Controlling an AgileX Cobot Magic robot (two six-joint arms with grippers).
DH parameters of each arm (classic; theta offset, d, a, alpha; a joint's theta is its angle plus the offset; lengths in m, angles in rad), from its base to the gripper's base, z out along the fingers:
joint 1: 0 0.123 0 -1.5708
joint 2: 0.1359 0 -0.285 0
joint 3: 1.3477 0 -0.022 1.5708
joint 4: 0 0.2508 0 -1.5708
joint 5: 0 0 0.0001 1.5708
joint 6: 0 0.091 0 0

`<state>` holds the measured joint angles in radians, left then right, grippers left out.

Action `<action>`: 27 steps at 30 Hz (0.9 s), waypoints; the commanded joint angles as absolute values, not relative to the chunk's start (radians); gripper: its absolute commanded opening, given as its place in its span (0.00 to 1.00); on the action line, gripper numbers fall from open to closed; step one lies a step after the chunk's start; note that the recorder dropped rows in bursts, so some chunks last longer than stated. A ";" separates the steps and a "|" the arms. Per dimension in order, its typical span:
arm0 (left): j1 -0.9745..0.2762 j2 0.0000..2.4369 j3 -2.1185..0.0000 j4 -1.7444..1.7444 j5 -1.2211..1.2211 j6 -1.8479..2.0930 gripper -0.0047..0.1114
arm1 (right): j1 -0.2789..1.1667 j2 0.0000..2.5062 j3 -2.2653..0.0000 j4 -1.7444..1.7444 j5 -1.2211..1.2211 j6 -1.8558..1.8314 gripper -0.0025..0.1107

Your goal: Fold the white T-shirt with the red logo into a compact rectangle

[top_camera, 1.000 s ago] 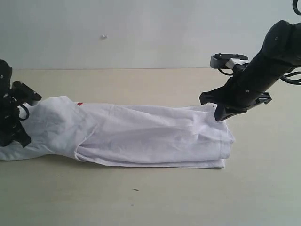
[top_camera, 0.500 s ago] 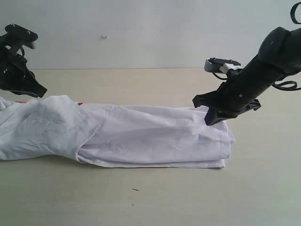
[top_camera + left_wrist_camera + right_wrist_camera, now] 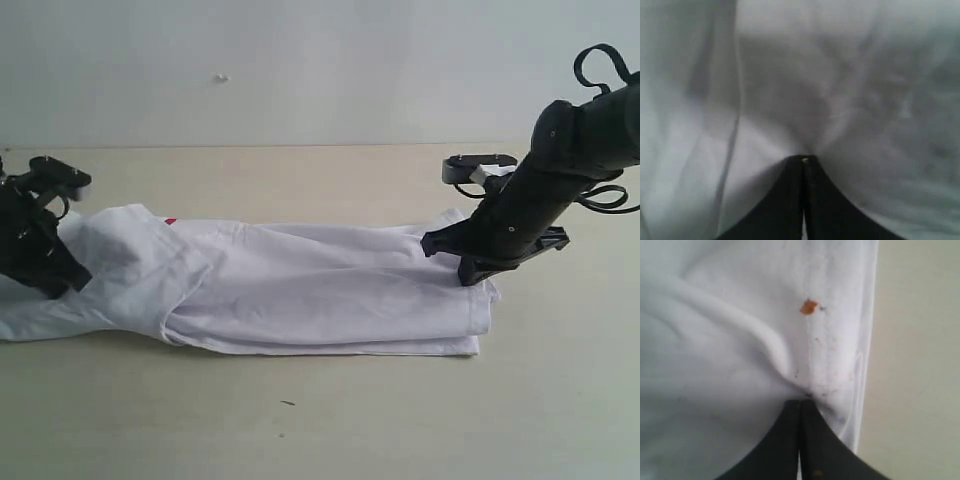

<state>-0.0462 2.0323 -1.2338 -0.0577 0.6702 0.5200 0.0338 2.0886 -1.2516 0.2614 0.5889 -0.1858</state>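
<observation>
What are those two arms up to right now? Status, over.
Left gripper shut but empty at the white T-shirt. Right gripper shut but empty over its other end. Shirt a long folded strip on the table. Nothing blocking.

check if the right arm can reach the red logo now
Probably not: only a sliver of the red logo shows, at the white T-shirt's far end; the right hand is shut but empty over the other.

Table (image 3: 300,430) free beside white T-shirt (image 3: 320,290); left arm (image 3: 30,245), right arm (image 3: 530,200) block ends.
</observation>
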 commanded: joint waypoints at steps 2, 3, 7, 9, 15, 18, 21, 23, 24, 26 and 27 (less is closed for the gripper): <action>-0.030 2.056 -1.232 0.022 0.701 0.440 0.04 | 0.034 2.098 -1.255 0.239 0.606 -0.177 0.02; -0.030 2.047 -1.236 0.022 0.701 0.442 0.04 | 0.034 2.093 -1.255 0.248 0.606 -0.177 0.02; -0.032 1.971 -1.236 -0.013 0.666 0.477 0.04 | 0.034 2.063 -1.255 0.268 0.606 -0.180 0.02; -0.032 1.918 -1.236 -0.085 0.651 0.562 0.04 | 0.034 2.038 -1.255 0.282 0.606 -0.182 0.02; -0.008 1.830 -1.232 -0.333 0.575 0.735 0.04 | 0.034 1.996 -1.255 0.302 0.601 -0.182 0.02; 0.017 1.865 -1.232 -0.311 0.587 0.671 0.04 | 0.034 1.995 -1.255 0.341 0.615 -0.218 0.02; 0.060 1.911 -1.232 -0.307 0.616 0.606 0.04 | 0.034 1.993 -1.255 0.413 0.632 -0.310 0.02; 0.102 1.915 -1.234 -0.385 0.614 0.581 0.06 | 0.034 1.989 -1.255 0.464 0.645 -0.358 0.06; 0.137 1.910 -1.242 -0.467 0.619 0.601 0.10 | 0.034 1.989 -1.255 0.492 0.651 -0.379 0.09; 0.192 1.903 -1.251 -0.565 0.639 0.639 0.22 | 0.034 1.989 -1.255 0.524 0.656 -0.402 0.14; 0.222 1.901 -1.256 -0.598 0.656 0.657 0.31 | 0.034 1.989 -1.255 0.528 0.656 -0.402 0.17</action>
